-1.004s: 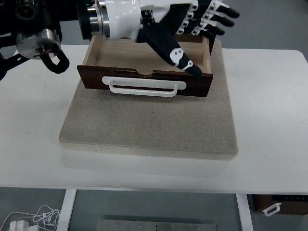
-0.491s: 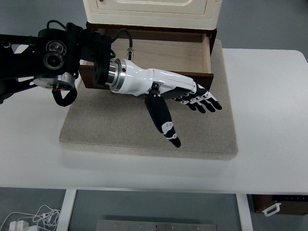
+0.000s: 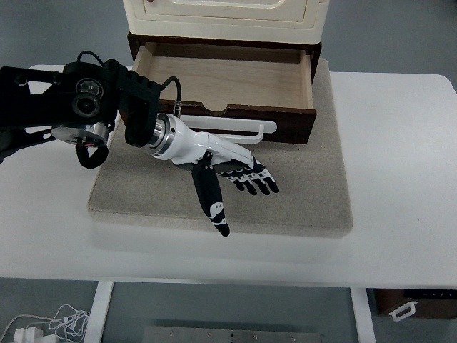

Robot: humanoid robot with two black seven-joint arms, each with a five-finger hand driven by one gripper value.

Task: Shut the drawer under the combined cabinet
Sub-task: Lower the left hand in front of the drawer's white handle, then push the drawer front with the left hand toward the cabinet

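A dark wooden drawer [image 3: 227,80] stands pulled out from under the cream cabinet [image 3: 225,14]. Its inside is bare light wood and its front carries a white handle [image 3: 228,128]. My left hand [image 3: 228,182] reaches in from the left and hovers over the grey mat, just in front of the drawer's front panel. Its fingers are spread flat and hold nothing. The hand is not touching the drawer. The right arm is out of the picture.
A grey felt mat [image 3: 300,193] lies under the cabinet on the white table [image 3: 400,157]. My black left arm joint [image 3: 78,107] sits over the table's left side. A small brown box [image 3: 410,304] with a white handle shows below the table at bottom right.
My left hand has come down from above the drawer and drawn back toward me and to the left, now low over the mat. The drawer stays open.
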